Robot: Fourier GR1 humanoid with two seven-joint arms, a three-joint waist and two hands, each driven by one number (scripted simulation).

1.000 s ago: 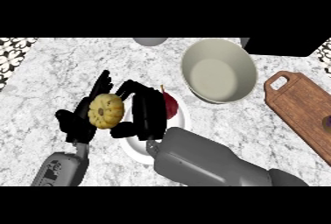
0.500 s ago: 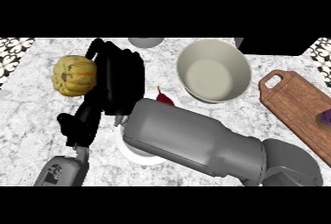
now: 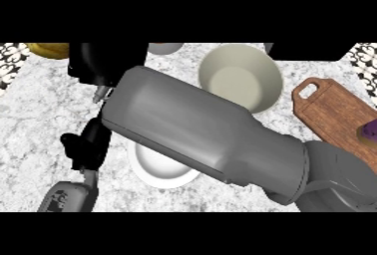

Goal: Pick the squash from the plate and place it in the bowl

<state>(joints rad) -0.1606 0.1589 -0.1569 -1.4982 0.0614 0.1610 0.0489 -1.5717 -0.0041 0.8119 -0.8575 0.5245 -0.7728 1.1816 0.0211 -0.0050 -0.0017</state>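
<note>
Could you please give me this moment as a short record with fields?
squash: at the view's top left edge, off the plate, beside the right hand
right hand: raised at upper left, fingers mostly hidden
left hand: low at left, over the counter
plate: white, partly under the right forearm
bowl: cream, upper middle, nothing seen inside
board: wooden, at right, purple thing at its edge
task: squash not yet in bowl
</note>
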